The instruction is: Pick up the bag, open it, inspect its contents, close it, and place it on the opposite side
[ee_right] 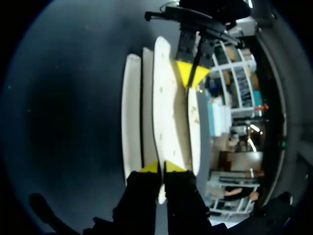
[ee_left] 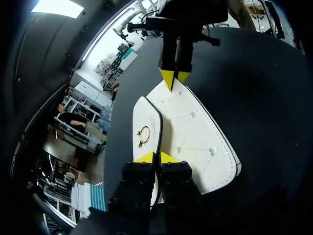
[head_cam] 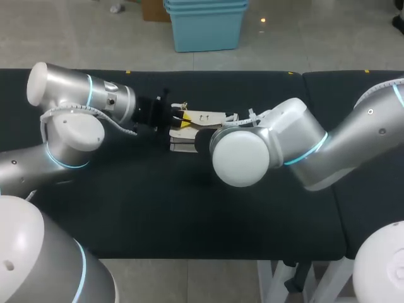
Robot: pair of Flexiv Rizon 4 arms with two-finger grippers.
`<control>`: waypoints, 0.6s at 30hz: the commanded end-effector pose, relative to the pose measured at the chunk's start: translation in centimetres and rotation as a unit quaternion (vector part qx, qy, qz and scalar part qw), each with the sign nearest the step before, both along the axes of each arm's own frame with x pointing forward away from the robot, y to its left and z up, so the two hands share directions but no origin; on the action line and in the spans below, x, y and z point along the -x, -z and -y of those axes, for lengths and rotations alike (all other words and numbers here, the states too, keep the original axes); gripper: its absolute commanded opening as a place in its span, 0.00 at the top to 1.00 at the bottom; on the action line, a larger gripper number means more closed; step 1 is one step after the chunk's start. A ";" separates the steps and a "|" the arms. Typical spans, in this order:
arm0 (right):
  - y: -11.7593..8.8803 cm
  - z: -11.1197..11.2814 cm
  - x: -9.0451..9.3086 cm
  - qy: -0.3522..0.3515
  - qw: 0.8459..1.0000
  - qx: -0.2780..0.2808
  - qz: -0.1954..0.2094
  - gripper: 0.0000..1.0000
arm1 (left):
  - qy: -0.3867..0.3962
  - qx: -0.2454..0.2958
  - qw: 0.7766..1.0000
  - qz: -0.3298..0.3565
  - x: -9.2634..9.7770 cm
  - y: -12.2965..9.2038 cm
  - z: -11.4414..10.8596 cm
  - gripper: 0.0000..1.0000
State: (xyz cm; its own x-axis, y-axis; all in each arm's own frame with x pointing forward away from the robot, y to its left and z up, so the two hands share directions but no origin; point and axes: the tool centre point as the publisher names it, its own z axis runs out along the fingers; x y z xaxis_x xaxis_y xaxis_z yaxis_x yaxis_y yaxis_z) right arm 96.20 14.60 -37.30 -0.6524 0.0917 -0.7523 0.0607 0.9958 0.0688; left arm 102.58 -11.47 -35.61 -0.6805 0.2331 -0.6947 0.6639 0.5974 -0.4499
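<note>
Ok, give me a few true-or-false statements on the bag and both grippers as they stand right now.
1. The bag is black. False: it is white, seen against a dark table.
2. The left gripper is shut on one end of the bag. True.
3. The right gripper hangs open, clear of the bag. False: its fingers pinch the bag's other end.
4. A gold clasp shows on the bag. True.
5. The two grippers face each other across the bag. True.
</note>
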 end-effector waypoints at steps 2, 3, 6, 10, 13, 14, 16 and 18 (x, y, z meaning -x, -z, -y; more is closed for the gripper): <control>0.2 0.0 0.0 0.000 1.000 0.000 0.002 1.00 | 0.005 0.005 1.000 0.005 -0.3 0.1 0.2 0.79; 0.2 0.0 0.0 0.000 1.000 0.000 0.002 1.00 | 0.007 0.006 1.000 0.007 -0.4 0.0 0.4 0.73; 0.2 0.0 0.0 0.000 1.000 0.000 0.002 1.00 | 0.007 0.007 1.000 0.009 -0.5 0.0 0.6 0.75; 0.2 0.0 0.0 0.000 1.000 0.000 0.002 1.00 | 0.006 0.009 1.000 0.012 -0.7 -0.1 0.8 1.00; 0.2 0.0 0.0 0.000 1.000 0.000 0.002 1.00 | 0.008 0.008 1.000 0.014 -0.7 0.0 0.9 1.00; 0.2 0.0 0.0 0.000 1.000 0.000 0.002 1.00 | 0.010 0.006 1.000 0.015 -0.6 0.0 0.9 1.00; 0.2 0.0 0.0 0.000 1.000 0.000 0.002 1.00 | 0.012 0.005 1.000 0.016 -0.4 0.1 0.8 1.00; 0.2 0.0 0.0 0.000 1.000 0.000 0.002 1.00 | 0.015 0.002 1.000 0.018 -0.2 0.1 0.6 1.00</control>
State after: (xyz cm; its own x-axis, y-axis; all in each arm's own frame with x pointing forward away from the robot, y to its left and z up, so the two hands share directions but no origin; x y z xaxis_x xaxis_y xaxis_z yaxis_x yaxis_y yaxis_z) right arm 96.21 14.50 -37.31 -0.6523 0.0916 -0.7524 0.0618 0.9958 0.0677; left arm 102.88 -12.22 -35.41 -0.6510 0.2517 -0.7162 0.6944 0.5786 -0.4278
